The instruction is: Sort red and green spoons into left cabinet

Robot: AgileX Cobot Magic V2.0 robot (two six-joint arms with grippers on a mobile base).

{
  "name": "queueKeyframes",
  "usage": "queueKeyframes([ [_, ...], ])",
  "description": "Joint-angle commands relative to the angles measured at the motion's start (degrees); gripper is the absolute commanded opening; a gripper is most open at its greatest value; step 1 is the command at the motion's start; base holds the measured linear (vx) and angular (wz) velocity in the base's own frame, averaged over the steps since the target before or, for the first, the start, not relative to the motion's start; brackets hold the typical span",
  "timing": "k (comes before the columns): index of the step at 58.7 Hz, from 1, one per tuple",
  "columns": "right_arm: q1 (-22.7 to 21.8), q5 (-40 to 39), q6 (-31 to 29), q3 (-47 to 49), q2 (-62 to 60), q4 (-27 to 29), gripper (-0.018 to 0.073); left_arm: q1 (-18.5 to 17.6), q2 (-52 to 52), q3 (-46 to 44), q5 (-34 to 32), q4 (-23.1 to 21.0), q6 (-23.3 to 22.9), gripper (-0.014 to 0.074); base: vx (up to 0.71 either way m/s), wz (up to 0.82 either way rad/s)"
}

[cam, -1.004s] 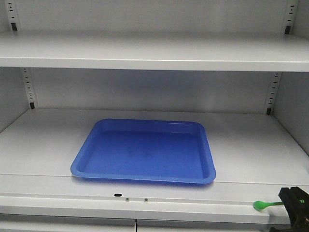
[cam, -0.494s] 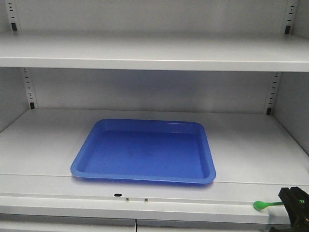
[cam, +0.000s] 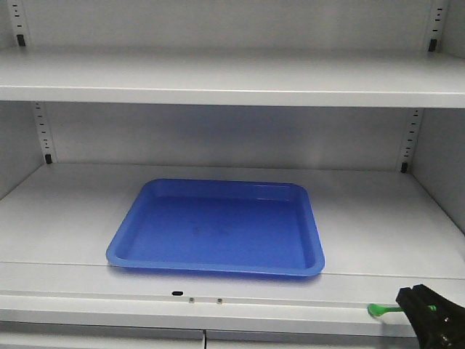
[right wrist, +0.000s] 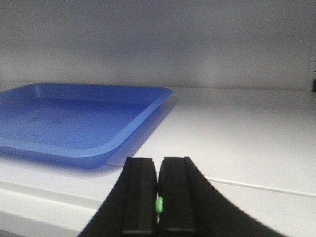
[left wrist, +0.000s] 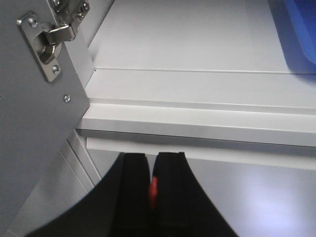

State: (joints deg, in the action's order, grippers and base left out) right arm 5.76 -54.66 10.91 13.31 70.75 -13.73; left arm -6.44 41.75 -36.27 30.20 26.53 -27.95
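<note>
Two spoons, one per gripper. The right gripper pinches the green spoon, its bowl poking out leftward, just below the cabinet shelf. One blue tray lies ahead-left. The left gripper pinches the red spoon below the shelf's front edge.

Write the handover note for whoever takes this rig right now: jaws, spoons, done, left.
Left gripper: jaws shut on the red spoon, held below the front lip of the cabinet shelf, beside the door hinge.
Right gripper: jaws shut on the green spoon, at the shelf's front right edge, bowl end pointing left.
Blue tray sits mid-shelf with nothing in it.
Done: both spoons picked up.
Left: carry each spoon into the cabinet, probably onto the tray, and release.
</note>
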Motion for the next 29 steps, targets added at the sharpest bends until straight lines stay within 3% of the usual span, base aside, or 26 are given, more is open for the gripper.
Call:
queueKeyframes([
  [1, -0.08, -2.96, 1.15, 1.36, -1.16, -1.65, -0.0004, -0.35, -0.07, -1.84, -3.62, 0.69, -0.04, -0.0003, 0.0, 0.0],
  [29, -0.08, -9.74, 1.16, 1.36, -1.16, -1.45, -0.0004, -0.35, -0.07, -1.84, -3.62, 0.69, -0.04, -0.0003, 0.0, 0.0],
])
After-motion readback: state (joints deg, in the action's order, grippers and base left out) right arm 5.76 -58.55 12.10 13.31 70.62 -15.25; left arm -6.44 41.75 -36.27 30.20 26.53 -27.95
